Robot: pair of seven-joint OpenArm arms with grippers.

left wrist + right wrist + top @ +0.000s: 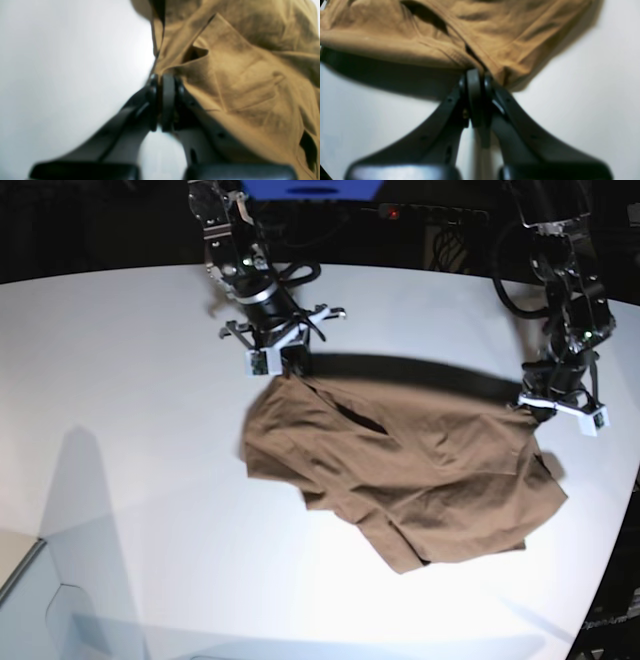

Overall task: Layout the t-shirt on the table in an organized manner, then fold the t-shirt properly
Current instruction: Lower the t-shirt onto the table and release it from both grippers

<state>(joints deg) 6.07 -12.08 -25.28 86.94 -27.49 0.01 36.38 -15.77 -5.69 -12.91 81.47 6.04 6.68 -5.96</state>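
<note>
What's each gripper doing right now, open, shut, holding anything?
Left gripper: shut on an edge of the t-shirt.
Right gripper: shut on another edge of the t-shirt, lifted off the table.

Two black robot arms reach down from the far edge of the table, each pinching the brown t-shirt at an upper corner. The right gripper, its jaws pressed together on a bunched fold, hangs near the table's far middle. The left gripper, likewise clamped on cloth, hangs near the table's curved side edge, its wrist bent down from a cabled forearm.
</note>
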